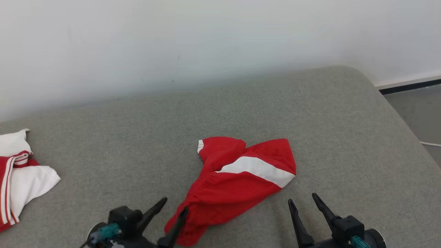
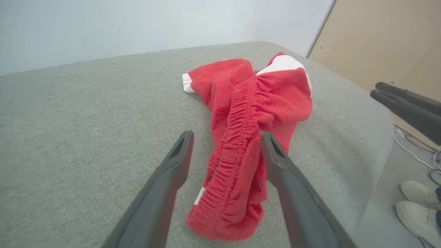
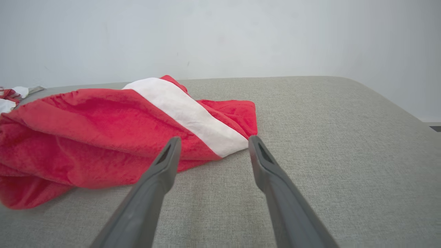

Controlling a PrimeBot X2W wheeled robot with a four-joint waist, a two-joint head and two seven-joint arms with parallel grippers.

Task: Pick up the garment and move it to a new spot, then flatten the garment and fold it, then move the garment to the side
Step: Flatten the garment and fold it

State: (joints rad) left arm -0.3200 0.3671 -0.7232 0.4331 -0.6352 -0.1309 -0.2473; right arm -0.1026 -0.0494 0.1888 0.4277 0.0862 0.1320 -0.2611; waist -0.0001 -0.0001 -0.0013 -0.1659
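shorts (image 1: 237, 182) bunched, L gripper (image 1: 175, 204) splayed astride

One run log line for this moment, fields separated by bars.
garment: red shorts crumpled on grey surface | left tool: open, astride waistband | right tool: open, touching nothing | fold: pending

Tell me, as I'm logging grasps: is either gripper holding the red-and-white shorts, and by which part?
Nothing is held. The left gripper stands open astride the waistband of the red-and-white fabric shorts; the right gripper is open beside them.
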